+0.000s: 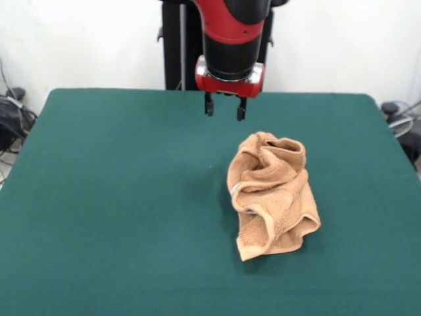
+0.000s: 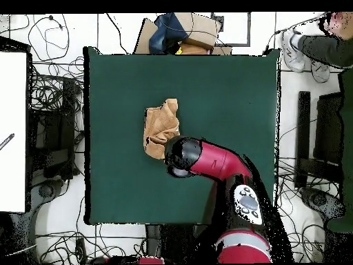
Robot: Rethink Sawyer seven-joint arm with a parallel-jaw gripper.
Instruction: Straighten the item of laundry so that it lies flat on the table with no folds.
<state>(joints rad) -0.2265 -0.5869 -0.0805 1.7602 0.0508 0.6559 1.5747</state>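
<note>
You had the tool raised with its two fingers apart and nothing between them, so it could drop onto cloth. The towel lay crumpled on the worktop, just in front of and below the tool, untouched.

wall – white, plain | floor – white tiles, tangled cables | cardboard box
</note>
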